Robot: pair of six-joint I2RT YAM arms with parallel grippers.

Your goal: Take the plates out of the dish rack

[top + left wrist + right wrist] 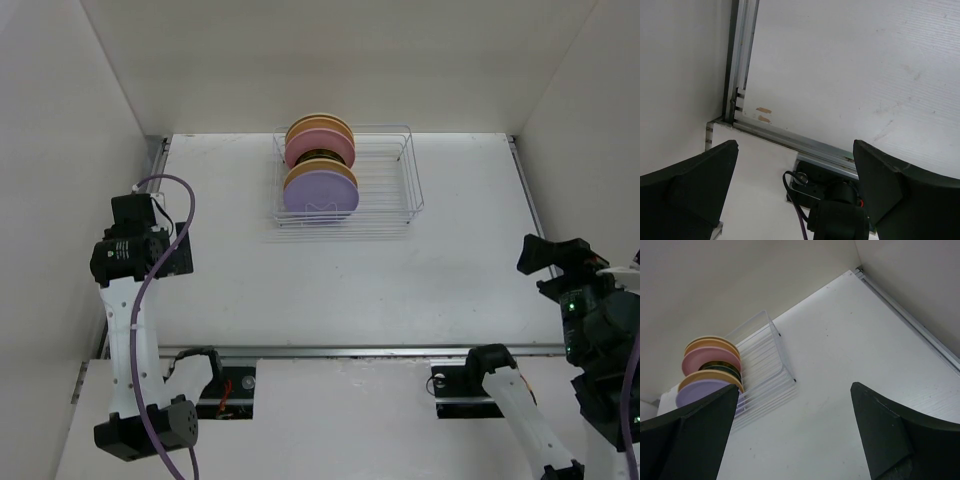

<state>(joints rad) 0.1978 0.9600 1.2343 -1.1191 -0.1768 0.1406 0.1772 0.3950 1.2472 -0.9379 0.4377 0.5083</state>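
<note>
The dish rack point(392, 188) of thin white wire stands at the back middle of the table. Several plates stand upright in its left half: a lavender one point(320, 196) in front, then a yellow one, a dark one, a pink one point(316, 149) and another yellow one at the back. The right wrist view shows the dish rack point(765, 365) with the lavender plate point(700, 393) and the pink plate point(707, 361). My left gripper point(135, 213) hangs open over the near left table edge, far from the rack. My right gripper point(548, 256) is open at the right, aimed toward the rack. Both are empty.
White walls close in the table on the left, back and right. A metal rail point(350, 351) runs along the near edge, with both arm bases on its near side. The left wrist view looks down on the rail corner point(735, 117) and the left arm's base point(835, 200).
</note>
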